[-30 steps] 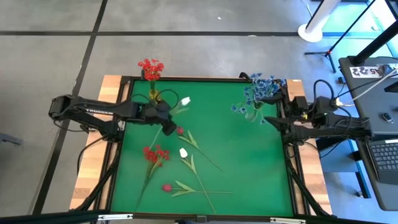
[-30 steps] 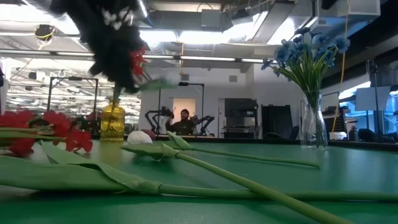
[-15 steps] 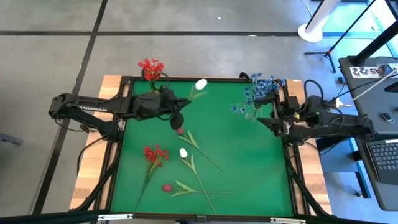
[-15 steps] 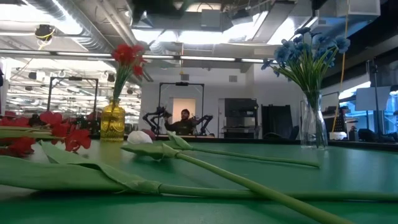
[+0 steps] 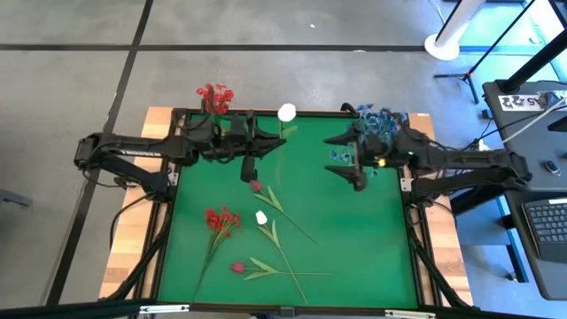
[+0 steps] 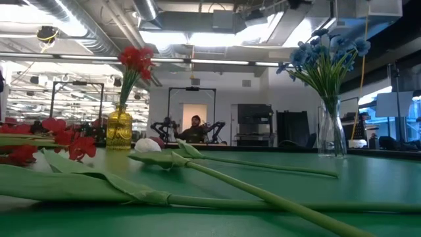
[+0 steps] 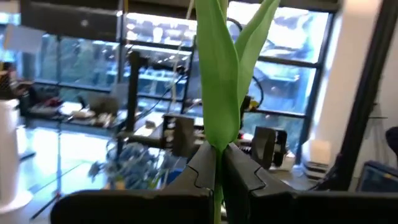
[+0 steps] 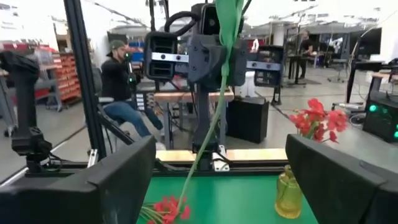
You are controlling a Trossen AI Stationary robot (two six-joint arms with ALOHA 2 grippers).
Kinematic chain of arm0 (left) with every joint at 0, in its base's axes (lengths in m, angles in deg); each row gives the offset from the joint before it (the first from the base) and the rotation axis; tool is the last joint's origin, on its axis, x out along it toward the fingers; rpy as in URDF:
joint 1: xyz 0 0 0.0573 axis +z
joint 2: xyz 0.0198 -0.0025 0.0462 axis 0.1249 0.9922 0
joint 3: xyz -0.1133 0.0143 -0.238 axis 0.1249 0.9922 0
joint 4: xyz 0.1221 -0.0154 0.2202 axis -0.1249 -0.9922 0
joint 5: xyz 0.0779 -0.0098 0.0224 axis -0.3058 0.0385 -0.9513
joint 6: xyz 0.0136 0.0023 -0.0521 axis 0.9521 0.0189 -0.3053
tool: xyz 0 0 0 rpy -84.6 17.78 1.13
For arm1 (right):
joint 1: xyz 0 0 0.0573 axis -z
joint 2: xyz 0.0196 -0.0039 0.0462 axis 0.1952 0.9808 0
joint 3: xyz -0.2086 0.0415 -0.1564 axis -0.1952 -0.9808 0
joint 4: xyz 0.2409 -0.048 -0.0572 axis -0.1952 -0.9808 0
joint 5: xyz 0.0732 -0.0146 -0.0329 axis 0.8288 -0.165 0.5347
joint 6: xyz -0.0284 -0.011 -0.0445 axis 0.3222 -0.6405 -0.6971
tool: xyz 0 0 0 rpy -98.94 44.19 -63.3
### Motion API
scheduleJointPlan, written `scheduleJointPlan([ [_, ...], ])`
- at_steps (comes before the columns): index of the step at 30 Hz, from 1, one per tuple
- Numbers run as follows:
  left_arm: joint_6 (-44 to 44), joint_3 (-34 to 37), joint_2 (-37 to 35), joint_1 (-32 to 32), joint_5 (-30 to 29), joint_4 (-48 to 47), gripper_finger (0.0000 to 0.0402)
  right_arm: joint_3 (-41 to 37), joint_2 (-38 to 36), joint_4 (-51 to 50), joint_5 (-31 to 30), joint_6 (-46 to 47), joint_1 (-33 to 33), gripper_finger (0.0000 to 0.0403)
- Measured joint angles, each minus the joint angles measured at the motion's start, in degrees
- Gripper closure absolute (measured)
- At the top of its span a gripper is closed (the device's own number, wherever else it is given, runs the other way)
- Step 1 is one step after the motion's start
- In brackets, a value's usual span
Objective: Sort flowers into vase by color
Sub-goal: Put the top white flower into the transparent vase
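My left gripper (image 5: 263, 144) is shut on a white tulip (image 5: 286, 112) near the table's far edge, right of the yellow vase (image 5: 215, 131) that holds red flowers (image 5: 214, 95). My right gripper (image 5: 348, 161) stands open and holds nothing, just left of the clear vase of blue flowers (image 5: 372, 128). It faces my left gripper (image 8: 208, 56) across the mat. A red cluster stem (image 5: 221, 219), a second white tulip (image 5: 261, 217) and two dark red-pink buds (image 5: 256, 186) (image 5: 237, 267) lie flat on the green mat. My left gripper pinches the tulip's green stem (image 7: 217, 163) between its two fingers, just below where the leaves (image 7: 221, 74) branch off. The fingers come in about level from the table's left and lie across the stem. The tulip stands roughly upright, its lower stem (image 8: 208, 130) hanging below the fingers.
The green mat (image 5: 372, 248) sits inside a raised black frame. Its right half holds only the clear vase (image 6: 331, 135); the loose stems lie in the left and middle part. A person (image 8: 121, 81) sits in the room beyond the table's left side.
My left gripper has risen and gone toward the far edge, tipping from pointing down to about level. It has carried the white tulip up off the mat into an upright stand. My right gripper, still open, has moved from the right edge toward the table's middle.
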Motion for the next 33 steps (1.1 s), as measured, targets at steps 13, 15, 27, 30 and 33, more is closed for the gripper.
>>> scheduleJointPlan([
  [13,0.02,0.0,7.43,0.39,3.7,8.59,0.0393,11.61,16.43,-0.94,1.35,-0.34,0.0,0.0045],
  [15,0.02,0.0,7.51,0.32,4.91,8.71,0.0393,11.72,16.75,-0.16,1.35,-0.33,0.0,0.0048],
  [27,0.02,0.02,7.88,0.22,6.5,10.32,0.0391,11.74,17.0,2.83,1.29,1.13,0.0,0.0192],
  [30,0.02,0.02,7.88,-0.09,6.5,11.45,0.0391,11.74,17.0,3.17,1.29,1.17,0.0,0.0225],
  [33,0.05,0.02,7.88,-0.47,6.48,12.58,0.0391,11.74,17.0,3.61,1.27,1.18,0.0,0.0246],
])
